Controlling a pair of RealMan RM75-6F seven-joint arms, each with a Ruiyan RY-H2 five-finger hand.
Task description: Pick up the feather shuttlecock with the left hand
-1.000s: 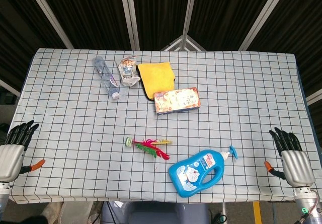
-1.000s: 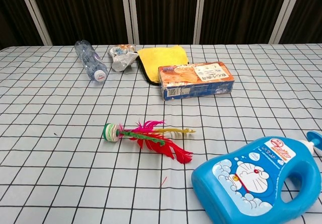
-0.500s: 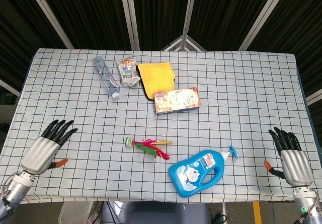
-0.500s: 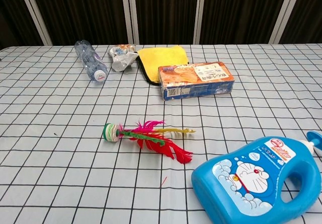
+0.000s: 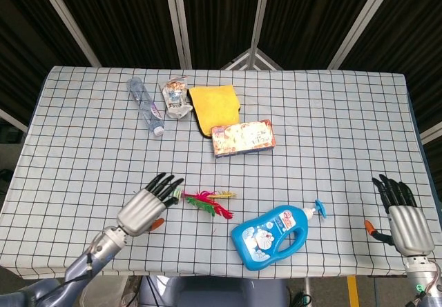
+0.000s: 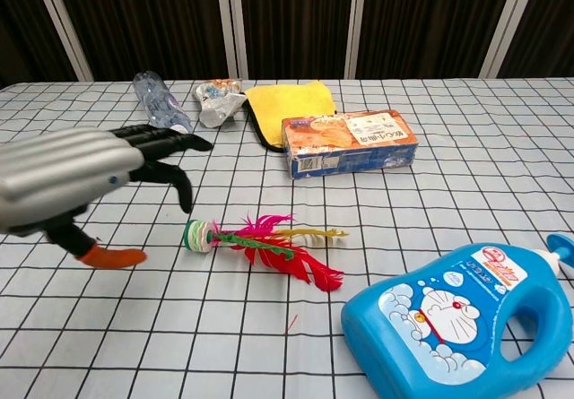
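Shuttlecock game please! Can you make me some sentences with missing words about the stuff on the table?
1. The feather shuttlecock lies next to the robot's ____ hand.
2. The detergent bottle is colored ____.
3. The cloth beside the snack box is ____.
4. The right hand holds ____.

Missing words: left; blue; yellow; nothing
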